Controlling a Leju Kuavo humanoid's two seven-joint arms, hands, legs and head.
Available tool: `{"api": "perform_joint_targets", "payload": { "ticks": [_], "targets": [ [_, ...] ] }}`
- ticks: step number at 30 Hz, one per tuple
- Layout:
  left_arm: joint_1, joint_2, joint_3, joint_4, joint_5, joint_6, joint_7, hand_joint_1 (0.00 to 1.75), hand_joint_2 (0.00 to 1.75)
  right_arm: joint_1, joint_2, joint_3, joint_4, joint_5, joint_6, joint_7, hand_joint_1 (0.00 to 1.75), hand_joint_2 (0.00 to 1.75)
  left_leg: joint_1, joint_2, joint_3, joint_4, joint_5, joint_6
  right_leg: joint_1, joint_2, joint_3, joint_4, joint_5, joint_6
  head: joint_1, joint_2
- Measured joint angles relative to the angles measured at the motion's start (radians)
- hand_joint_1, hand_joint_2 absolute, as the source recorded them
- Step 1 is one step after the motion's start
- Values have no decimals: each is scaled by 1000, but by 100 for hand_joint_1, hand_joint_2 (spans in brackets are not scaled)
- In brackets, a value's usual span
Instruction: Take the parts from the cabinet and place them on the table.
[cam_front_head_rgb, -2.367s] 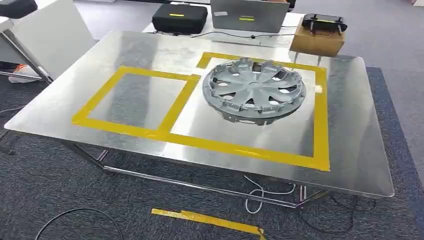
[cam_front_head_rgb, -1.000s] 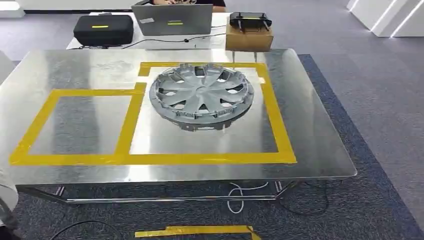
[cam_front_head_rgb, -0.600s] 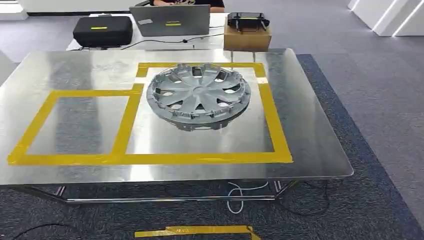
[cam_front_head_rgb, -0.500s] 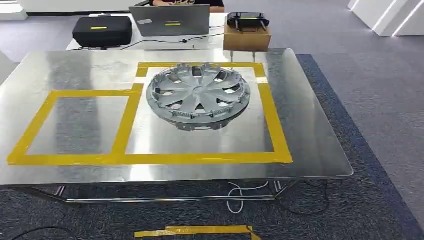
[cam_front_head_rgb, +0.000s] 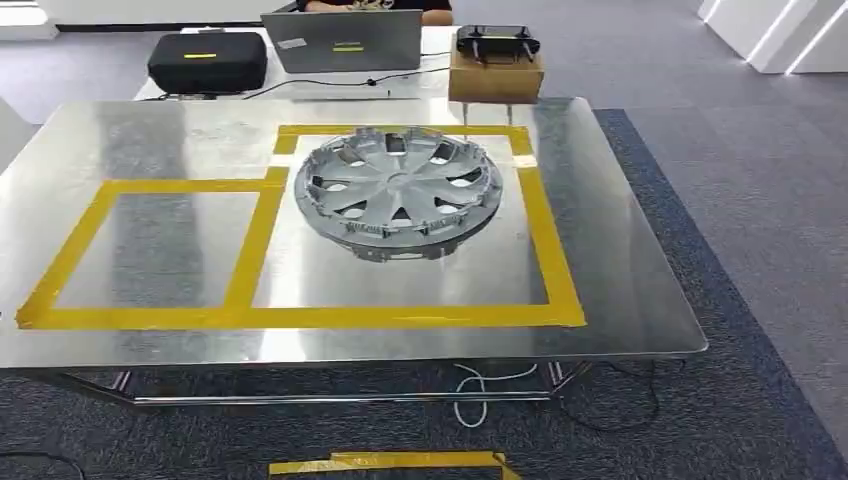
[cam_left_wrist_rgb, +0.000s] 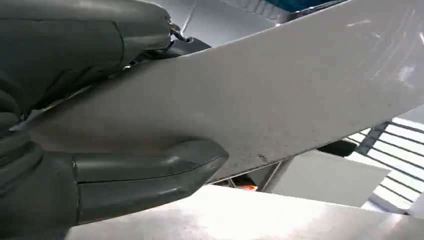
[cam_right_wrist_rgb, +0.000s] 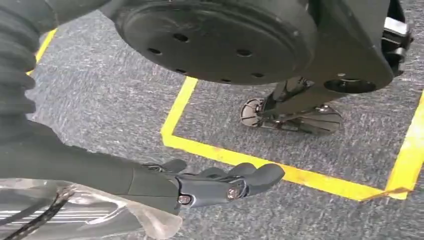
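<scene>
Gripping a flat white panel (cam_left_wrist_rgb: 280, 95) in my left hand (cam_left_wrist_rgb: 75, 150), thumb clamped underneath, so one part is yet to go down. One wheel cover (cam_front_head_rgb: 398, 190) already sits in the bigger yellow tape square (cam_front_head_rgb: 540, 240) on the metal table (cam_front_head_rgb: 640, 290). My right hand (cam_right_wrist_rgb: 200, 182) hangs over carpet, fingers together, empty.
</scene>
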Motion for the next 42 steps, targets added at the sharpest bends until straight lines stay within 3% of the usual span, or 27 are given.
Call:
{"api": "perform_joint_targets", "payload": {
  "ticks": [7, 12, 16, 32, 33, 37, 42],
  "targets": [
    [-242, 20, -162, 255, -211, -17, 134, 175, 175, -25, -9, 19, 39, 12, 1, -4, 0, 175, 0, 0, -1, 0, 2, -1, 0, 1, 1, 1, 3, 0, 0, 0],
    [-356, 6, -262, 391, -291, -32, 171, 175, 175, -30, -10, 31, 53, 16, 6, 7, 0, 175, 0, 3, -2, 1, 2, -1, 0, 4, -2, 1, 3, 0, 0, 0],
    [-431, -35, -367, 496, -437, -63, 239, 175, 175, -41, -11, 36, 57, 29, 11, 24, 0, 175, 0, 1, -4, 1, 2, -1, -1, 2, -2, 1, 3, 0, 0, 0],
    [-552, -208, -574, 705, -602, -165, 364, 175, 175, -54, -12, 61, 60, 47, 27, 46, 0, 175, 0, 3, -5, 1, 2, -1, -1, 4, -4, 1, 4, 1, 0, 0],
    [-558, -216, -582, 713, -612, -170, 380, 0, 175, -55, -12, 61, 60, 47, 28, 46, 0, 0, 0, 3, -5, 1, 2, -1, -1, 4, -4, 1, 4, 1, 0, 0],
    [-570, -228, -603, 742, -632, -156, 424, 0, 175, -54, -12, 66, 60, 47, 30, 47, 0, 0, 0, 3, -5, 1, 2, -1, -1, 4, -4, 2, 4, 1, 0, 0],
    [-571, -224, -604, 754, -632, -106, 431, 0, 175, -49, -12, 66, 61, 45, 30, 47, 0, 0, 0, 3, -5, 1, 2, -1, -1, 4, -5, 3, 4, 1, 0, 0]
  ]
}}
